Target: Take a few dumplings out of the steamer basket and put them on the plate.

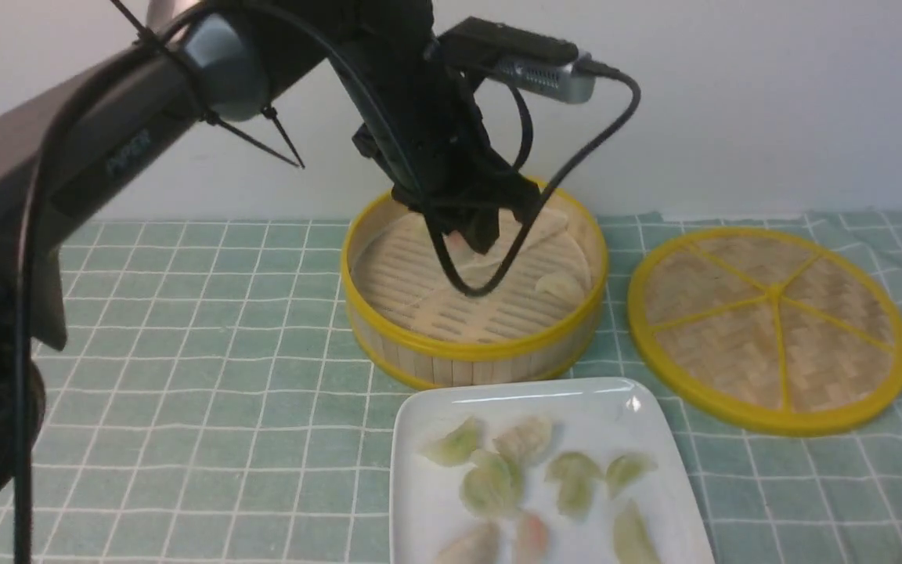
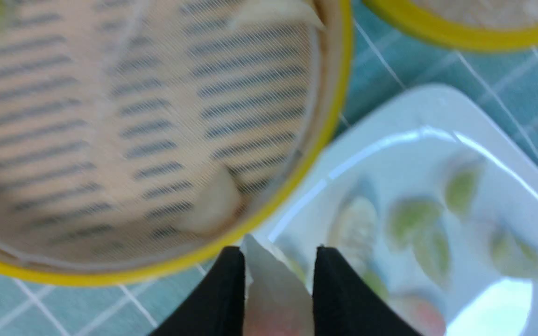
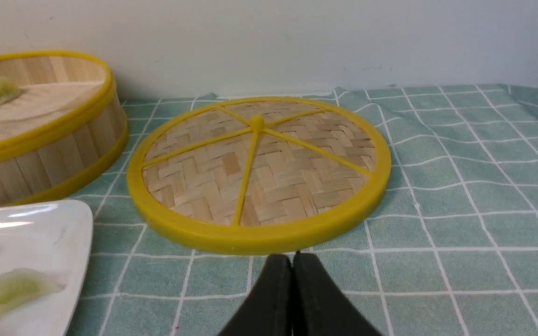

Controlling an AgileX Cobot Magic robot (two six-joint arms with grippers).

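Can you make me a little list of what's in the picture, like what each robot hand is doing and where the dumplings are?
Left gripper: shut on a pinkish dumpling, over the basket
Right gripper: shut, empty, near the lid
Plate: about eight dumplings on it
Basket: at least one pale dumpling inside
Lid: flat on the cloth, beside the basket
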